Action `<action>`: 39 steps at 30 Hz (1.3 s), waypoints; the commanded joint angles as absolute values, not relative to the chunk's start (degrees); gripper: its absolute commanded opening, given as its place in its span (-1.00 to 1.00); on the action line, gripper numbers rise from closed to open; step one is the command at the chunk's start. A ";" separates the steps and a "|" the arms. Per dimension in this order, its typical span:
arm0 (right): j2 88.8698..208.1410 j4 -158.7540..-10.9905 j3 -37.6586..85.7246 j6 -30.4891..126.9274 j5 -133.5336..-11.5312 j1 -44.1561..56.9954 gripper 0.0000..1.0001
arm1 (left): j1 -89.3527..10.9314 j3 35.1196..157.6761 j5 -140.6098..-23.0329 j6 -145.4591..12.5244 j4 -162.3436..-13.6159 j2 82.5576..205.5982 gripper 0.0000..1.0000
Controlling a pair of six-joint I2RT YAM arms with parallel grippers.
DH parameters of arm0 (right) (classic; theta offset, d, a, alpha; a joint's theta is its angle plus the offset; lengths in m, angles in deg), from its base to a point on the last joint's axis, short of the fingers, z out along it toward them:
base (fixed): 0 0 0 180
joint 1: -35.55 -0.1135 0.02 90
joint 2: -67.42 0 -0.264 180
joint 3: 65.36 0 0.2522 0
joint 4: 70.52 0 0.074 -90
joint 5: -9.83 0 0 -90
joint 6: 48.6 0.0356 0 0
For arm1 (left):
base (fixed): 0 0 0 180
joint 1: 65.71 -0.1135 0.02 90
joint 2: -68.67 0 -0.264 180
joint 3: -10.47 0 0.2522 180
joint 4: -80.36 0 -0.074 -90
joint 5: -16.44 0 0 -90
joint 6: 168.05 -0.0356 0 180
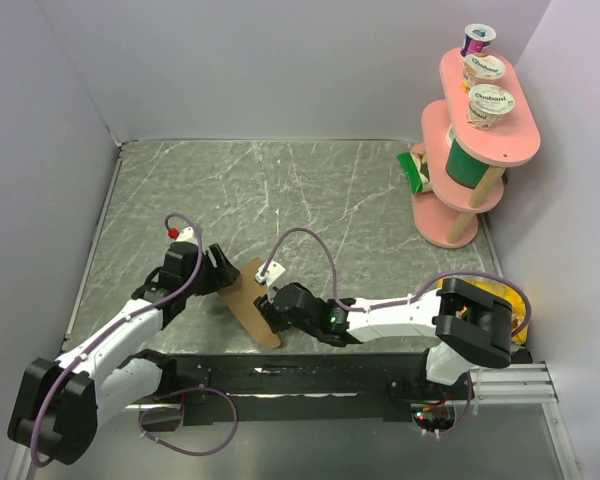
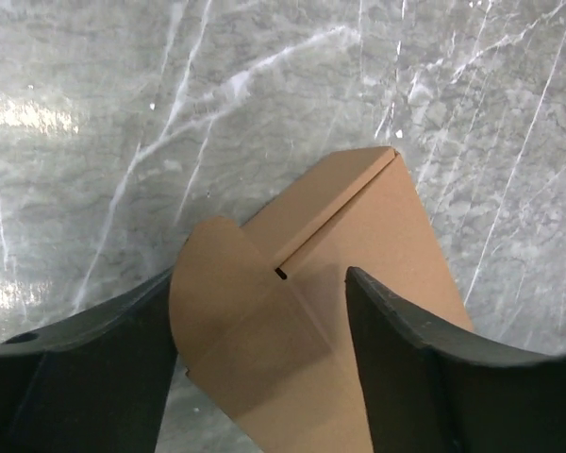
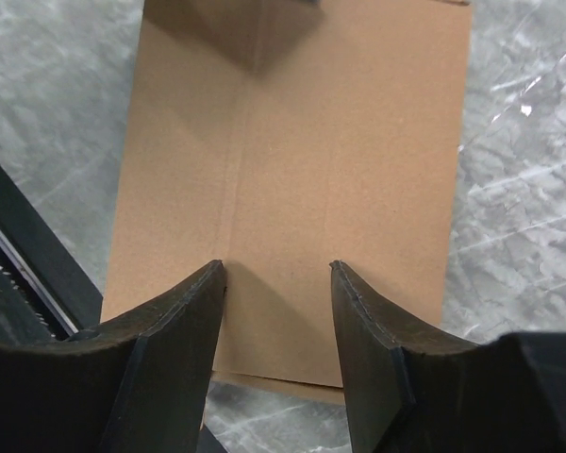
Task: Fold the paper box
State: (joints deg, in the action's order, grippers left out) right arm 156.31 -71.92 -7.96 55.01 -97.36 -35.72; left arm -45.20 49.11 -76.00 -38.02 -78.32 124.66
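Shelving first, on the top view: the pink rack (image 1: 520, 140) stands in the far right corner with three yogurt cups (image 1: 490, 105) upright on its top tier, a green can (image 1: 465, 162) under that tier and a green packet (image 1: 415, 170) at its left edge. Down near the front of the marble table (image 1: 280, 190), the paper box (image 1: 255, 310) lies between my two tools, with the left gripper (image 1: 220, 272) at its far left end and the right gripper (image 1: 272, 300) against its right side. Its long axis runs diagonally, far-left to near-right, and the near end points at the black base rail (image 1: 310, 375). Over to the left wrist: jaws wide apart, nothing pinched. A rounded flap (image 2: 222, 293) sits in the gap, right by one finger, and the box's folded corner (image 2: 391, 156) aims away, up and to the right. Right wrist now: jaws parted here too, and the fingers (image 3: 184, 321) are down over a plain panel, though I can't tell whether they touch it. The panel stretches lengthwise straight away from the tips, with a crease (image 3: 236, 160) running along it.
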 commanded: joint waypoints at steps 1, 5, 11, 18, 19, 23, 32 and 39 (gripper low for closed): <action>157.16 -72.68 -5.81 56.61 -96.26 -34.24 0.11 | -44.97 49.98 -75.76 -38.50 -83.40 125.79 0.37; 157.60 -72.15 -6.25 56.17 -93.98 -32.84 0.11 | -44.97 48.75 -77.95 -38.67 -87.44 130.36 0.09; 154.18 -76.53 -5.28 54.68 -95.64 -32.83 0.65 | -44.97 48.05 -76.81 -39.02 -88.16 132.48 0.04; 149.51 -86.97 -0.03 49.58 -98.11 -31.34 0.99 | -44.97 46.56 -78.39 -40.17 -89.65 128.79 0.13; 150.04 -88.31 0.86 49.32 -96.10 -30.21 0.99 | -44.97 46.47 -78.39 -40.17 -89.83 128.79 0.16; 151.71 -93.41 4.73 48.26 -92.22 -28.18 0.99 | -44.97 46.47 -77.78 -39.64 -89.48 128.88 0.66; 158.21 -95.96 9.04 48.96 -85.63 -27.21 0.99 | -44.97 45.94 -73.74 -36.22 -85.96 121.07 0.93; 162.61 -95.79 8.60 50.02 -89.48 -27.30 0.99 | -44.97 43.83 -74.87 -34.72 -81.40 115.61 0.98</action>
State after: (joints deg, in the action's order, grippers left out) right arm 161.62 -95.15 7.01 49.42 -87.03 -27.24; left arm -45.20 45.70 -74.93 -36.60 -83.92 117.29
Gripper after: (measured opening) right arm 0.994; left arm 0.974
